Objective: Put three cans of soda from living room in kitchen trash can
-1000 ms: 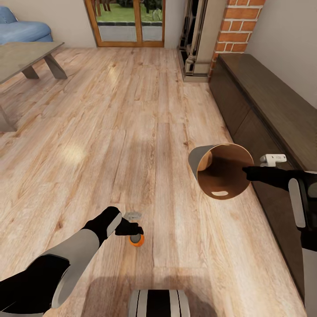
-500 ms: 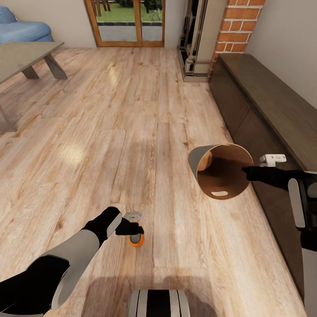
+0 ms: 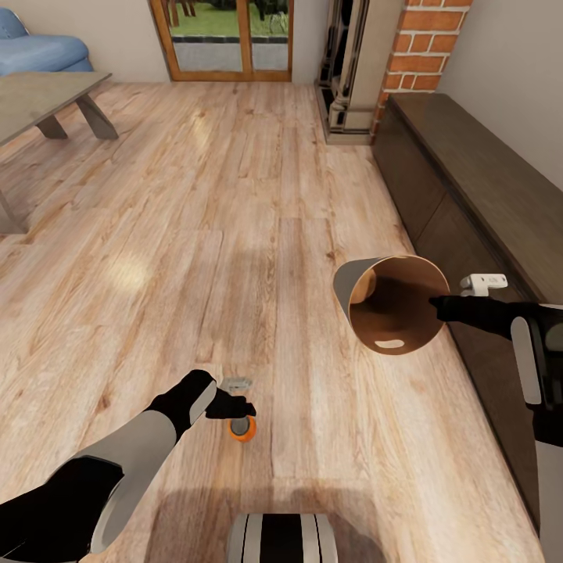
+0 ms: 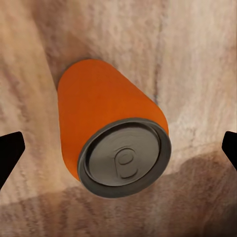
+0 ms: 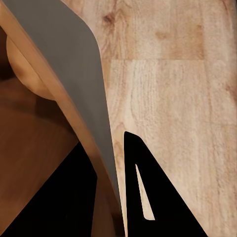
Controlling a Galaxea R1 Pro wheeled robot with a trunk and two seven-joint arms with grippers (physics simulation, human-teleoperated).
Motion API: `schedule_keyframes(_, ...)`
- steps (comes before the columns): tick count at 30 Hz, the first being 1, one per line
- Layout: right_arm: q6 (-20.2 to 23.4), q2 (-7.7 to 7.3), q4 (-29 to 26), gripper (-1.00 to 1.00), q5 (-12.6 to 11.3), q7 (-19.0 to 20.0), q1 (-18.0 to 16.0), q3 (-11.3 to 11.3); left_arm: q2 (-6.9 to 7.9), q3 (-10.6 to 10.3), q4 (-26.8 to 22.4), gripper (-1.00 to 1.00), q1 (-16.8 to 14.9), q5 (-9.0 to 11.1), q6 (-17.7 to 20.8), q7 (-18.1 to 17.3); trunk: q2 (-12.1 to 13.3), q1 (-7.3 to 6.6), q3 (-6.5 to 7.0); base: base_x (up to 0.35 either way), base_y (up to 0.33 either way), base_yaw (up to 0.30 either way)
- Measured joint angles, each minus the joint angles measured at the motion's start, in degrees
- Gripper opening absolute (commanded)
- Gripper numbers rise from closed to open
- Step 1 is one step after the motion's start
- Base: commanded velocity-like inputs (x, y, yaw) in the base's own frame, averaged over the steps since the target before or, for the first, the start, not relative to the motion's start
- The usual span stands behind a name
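Observation:
One orange can of soda (image 3: 242, 428) with a silver top stands on the light wood floor just in front of my base. My left gripper (image 3: 234, 408) hovers right over it. In the left wrist view the can (image 4: 106, 123) sits between the two black fingertips (image 4: 11, 153), which are spread wide and touch nothing, so the gripper is open. My right gripper (image 3: 436, 305) is shut on the rim of the tash can (image 3: 395, 301), holding it off the floor and tipped with its brown inside facing me. The right wrist view shows the rim wall (image 5: 79, 84) pinched between the fingers (image 5: 148, 197).
A long dark wood cabinet (image 3: 469, 180) runs along the right wall, close to my right arm. A brick fireplace (image 3: 426, 47) and a glass door (image 3: 227, 39) are at the back. The low table (image 3: 47, 98) and blue sofa (image 3: 39, 51) stand far left.

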Motion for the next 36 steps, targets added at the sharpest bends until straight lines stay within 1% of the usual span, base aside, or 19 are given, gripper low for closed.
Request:
schedule_keyframes(26, -0.01, 0.15, 0.0, -1.0, 0.08, 0.09, 0.09, 0.3, -0.02, 0.0, 0.05, 1.0, 0.01, -0.04, 0.08, 0.28, 0.0, 0.0, -2.06, 0.0, 0.0, 0.0)
schedule_keyframes(36, -0.01, 0.22, 0.0, -1.0, 0.06, 0.02, 0.09, 0.39, 0.0, 0.0, 0.06, 1.0, 0.01, 0.0, 0.32, 0.26, 0.0, 0.0, -2.19, 0.0, 0.0, 0.0)
